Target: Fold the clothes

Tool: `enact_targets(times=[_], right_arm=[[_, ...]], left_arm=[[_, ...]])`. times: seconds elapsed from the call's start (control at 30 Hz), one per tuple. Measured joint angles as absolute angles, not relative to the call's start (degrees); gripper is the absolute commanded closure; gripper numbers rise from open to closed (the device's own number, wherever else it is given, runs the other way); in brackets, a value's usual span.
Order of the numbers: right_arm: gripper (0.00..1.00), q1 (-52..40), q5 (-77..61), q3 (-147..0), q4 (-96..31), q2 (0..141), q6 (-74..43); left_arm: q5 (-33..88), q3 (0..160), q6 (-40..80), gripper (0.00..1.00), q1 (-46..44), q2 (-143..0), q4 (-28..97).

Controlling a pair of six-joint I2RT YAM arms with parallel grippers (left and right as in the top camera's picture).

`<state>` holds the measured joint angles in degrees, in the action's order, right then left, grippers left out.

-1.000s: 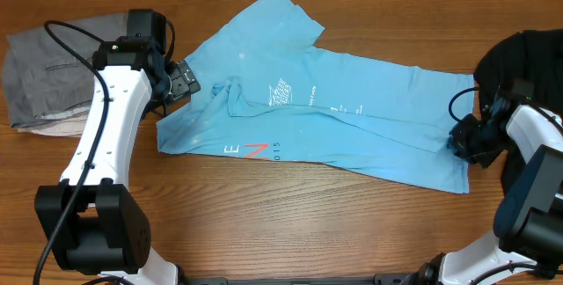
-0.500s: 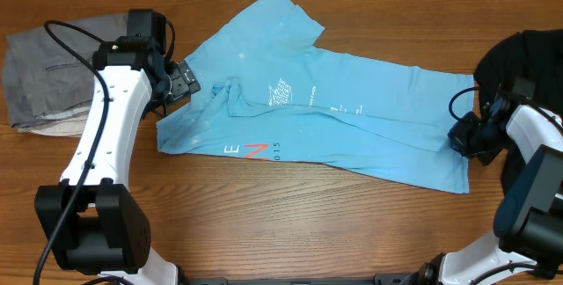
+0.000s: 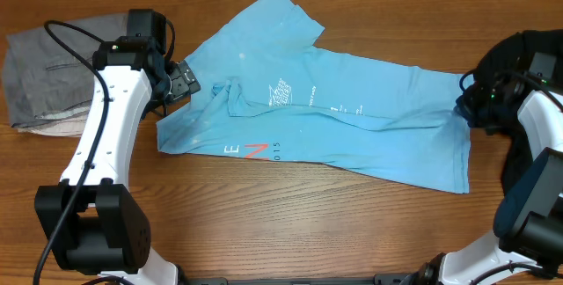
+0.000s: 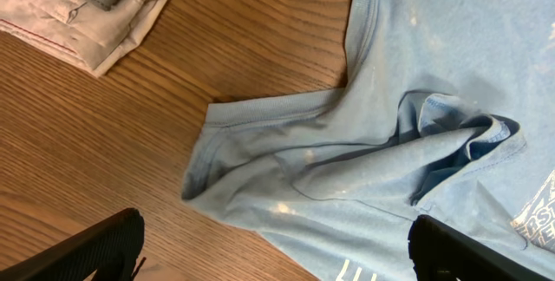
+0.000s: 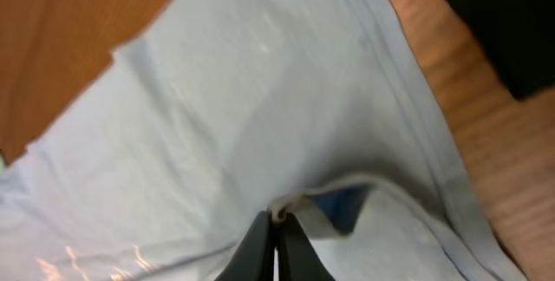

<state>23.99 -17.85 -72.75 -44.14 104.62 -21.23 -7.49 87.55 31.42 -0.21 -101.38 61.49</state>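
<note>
Right jaws are pinched shut on the edge of the T-shirt (image 3: 334, 122); left jaws gape wide, empty, near its collar. Such a thin pinch may slip when pulled.

This looks like a robotics laboratory bench rather than a home. Two robot arms stand at the near edge of a wooden worktop (image 3: 290, 223): the left arm (image 3: 106, 135), white with black joints, and the right arm (image 3: 538, 131) of the same make. A bare black cable (image 3: 66, 28) loops openly along the left arm. Only clothes lie on the worktop: a light blue T-shirt (image 3: 352, 127) in the middle, a grey folded garment (image 3: 44, 74) at the far left, and a black garment (image 3: 519, 52) at the far right. The room around the worktop cannot be seen.
</note>
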Motion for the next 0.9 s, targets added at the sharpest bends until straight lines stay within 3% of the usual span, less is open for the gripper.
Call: enact_targets(times=[0.17, 0.63, 0.9], right_arm=[[0.89, 23.99, -17.58, -72.75, -41.41, 104.62, -22.11], [0.89, 23.97, -15.75, -72.73, -36.38, 104.62, -22.46], [0.79, 21.78, -16.23, -73.87, -40.25, 104.62, -19.4]], left_arm=[[-7.49, 87.55, 31.42, 0.0, -0.21, -101.38, 61.52], [-7.46, 87.55, 31.42, 0.0, -0.21, -101.38, 61.52], [-7.49, 87.55, 31.42, 0.0, -0.21, -101.38, 61.52]])
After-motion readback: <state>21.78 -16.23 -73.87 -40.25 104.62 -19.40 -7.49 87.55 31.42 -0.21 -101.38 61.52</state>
